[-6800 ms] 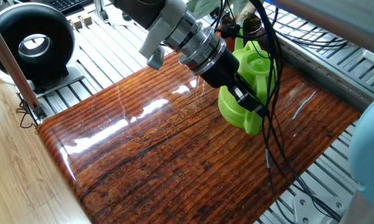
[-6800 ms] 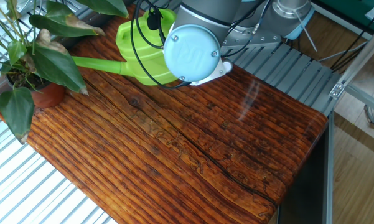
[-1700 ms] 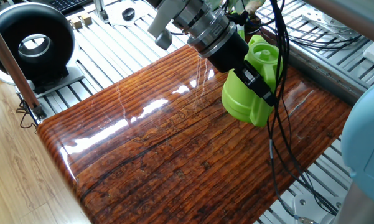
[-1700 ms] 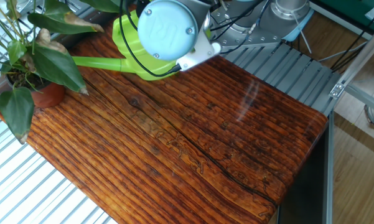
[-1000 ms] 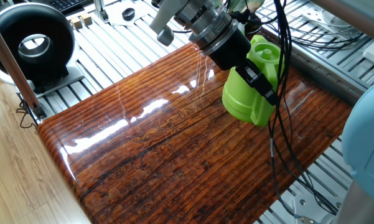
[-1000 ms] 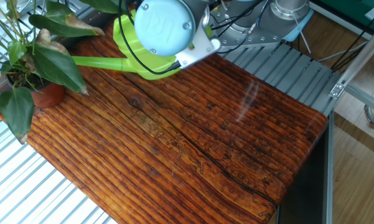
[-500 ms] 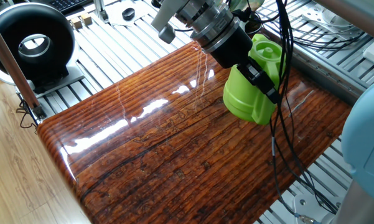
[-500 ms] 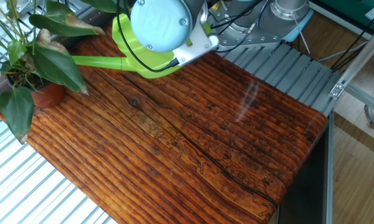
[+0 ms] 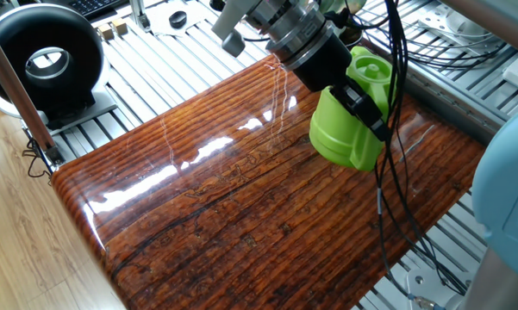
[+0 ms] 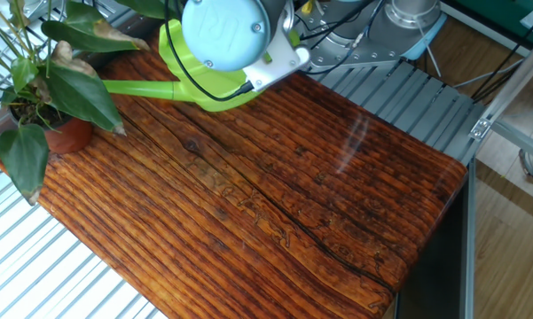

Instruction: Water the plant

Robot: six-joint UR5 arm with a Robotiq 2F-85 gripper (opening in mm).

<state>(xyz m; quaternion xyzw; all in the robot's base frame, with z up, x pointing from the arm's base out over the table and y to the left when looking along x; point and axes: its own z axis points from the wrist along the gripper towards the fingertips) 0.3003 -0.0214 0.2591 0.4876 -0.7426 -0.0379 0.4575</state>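
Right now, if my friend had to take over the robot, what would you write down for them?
Claw: shut on the handle of the lime-green plastic watering can.
Can: looks lifted and tilted over the far part of the glossy striped wooden tabletop. Its long spout points at the small houseplant with broad dark green leaves in a reddish-brown terracotta pot at the table's corner.
Done: can picked up and aimed toward the plant.
Left: the spout tip is hidden among the leaves and no water is visible, so the pouring probably remains; then set the can down.

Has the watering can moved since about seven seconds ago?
Yes. The watering can has shifted toward the plant, its body nearer the table's far edge.
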